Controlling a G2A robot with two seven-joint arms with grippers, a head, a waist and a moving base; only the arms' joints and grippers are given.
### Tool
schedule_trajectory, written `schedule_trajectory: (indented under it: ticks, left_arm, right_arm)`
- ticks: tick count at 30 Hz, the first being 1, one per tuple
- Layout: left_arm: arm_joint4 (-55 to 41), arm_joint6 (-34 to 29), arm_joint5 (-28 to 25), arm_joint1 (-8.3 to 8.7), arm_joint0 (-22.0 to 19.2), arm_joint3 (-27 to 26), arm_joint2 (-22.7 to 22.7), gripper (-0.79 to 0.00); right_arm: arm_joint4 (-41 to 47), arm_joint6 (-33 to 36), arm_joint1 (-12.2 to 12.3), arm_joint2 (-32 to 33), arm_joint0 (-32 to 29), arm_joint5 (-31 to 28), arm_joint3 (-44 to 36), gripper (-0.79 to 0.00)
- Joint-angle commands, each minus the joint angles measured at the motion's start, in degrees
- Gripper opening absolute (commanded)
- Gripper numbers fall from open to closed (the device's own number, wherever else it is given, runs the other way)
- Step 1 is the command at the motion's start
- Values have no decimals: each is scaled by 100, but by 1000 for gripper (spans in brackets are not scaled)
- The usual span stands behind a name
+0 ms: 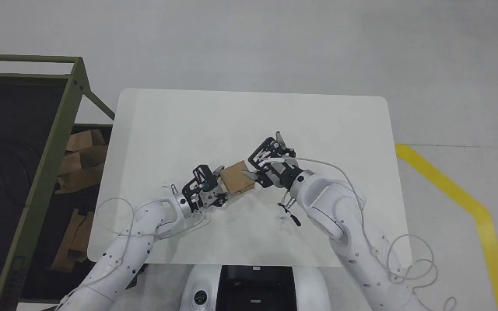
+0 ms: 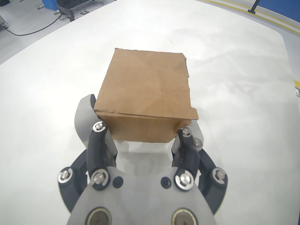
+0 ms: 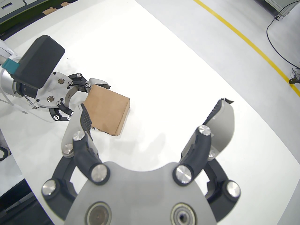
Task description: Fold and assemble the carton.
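Here's the carton (image 1: 236,178), a small brown cardboard box, sitting close to the middle of the white table (image 1: 327,117), a touch nearer the robot's edge than the far one. It's folded up into a box shape. In the left wrist view the top panel lies flat, with one ragged edge and a corner overhanging the wall below it.

The left gripper (image 2: 140,118) has it. Its jaws are closed in on the end of the carton that faces the left arm, one finger against each side wall, pinching the box between them. The box fills the gap between the fingers, and the rest of it sticks out past the tips towards the middle of the table.

Over to the right gripper (image 3: 153,108). Its jaws are spread wide with nothing between them but bare tabletop. From above it hangs at the opposite end of the carton, just beside the corner farthest from the left arm. One fingertip lines up with the box edge in the right wrist view, but whether it touches I cannot tell.

Off the table's left edge stands a green-framed cart (image 1: 47,155) with flat cardboard pieces (image 1: 82,155) lying in it. A yellow line (image 1: 443,183) runs across the floor beyond the right edge.
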Motion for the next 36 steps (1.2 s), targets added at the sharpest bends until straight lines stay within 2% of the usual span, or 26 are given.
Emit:
schedule_trajectory:
  ticks: [1, 2, 5, 9, 13, 14, 17, 19, 24, 33, 36]
  left_arm:
    - [-3, -1, 5, -1, 7, -13, -8, -379]
    - [-5, 5, 11, -1, 12, -21, -12, -366]
    - [-8, 26, 29, 1, 35, -56, -36, -406]
    - [-83, 125, 11, 8, 111, -169, -98, -409]
    - [-327, 132, -103, 34, 181, -270, -284, -465]
    - [-387, 101, -121, 40, 202, -301, -329, -529]
    - [-623, 48, -290, 64, 252, -420, -488, -619]
    - [-809, -1, -402, 82, 290, -483, -614, -776]
    - [-1213, -167, -707, 131, 350, -673, -931, -785]
    - [-1523, -506, -884, 204, 590, -1172, -1402, -785]
    - [-1523, -506, -884, 204, 590, -1172, -1402, -785]
  right_arm:
    - [0, 0, 0, 0, 0, 0, 0, 0]
    - [0, 0, 0, 0, 0, 0, 0, 0]
    - [0, 0, 0, 0, 0, 0, 0, 0]
    - [0, 0, 0, 0, 0, 0, 0, 0]
    - [0, 0, 0, 0, 0, 0, 0, 0]
    - [0, 0, 0, 0, 0, 0, 0, 0]
    - [0, 0, 0, 0, 0, 0, 0, 0]
    - [0, 0, 0, 0, 0, 0, 0, 0]
    - [0, 0, 0, 0, 0, 0, 0, 0]
    - [0, 0, 0, 0, 0, 0, 0, 0]
    - [0, 0, 0, 0, 0, 0, 0, 0]
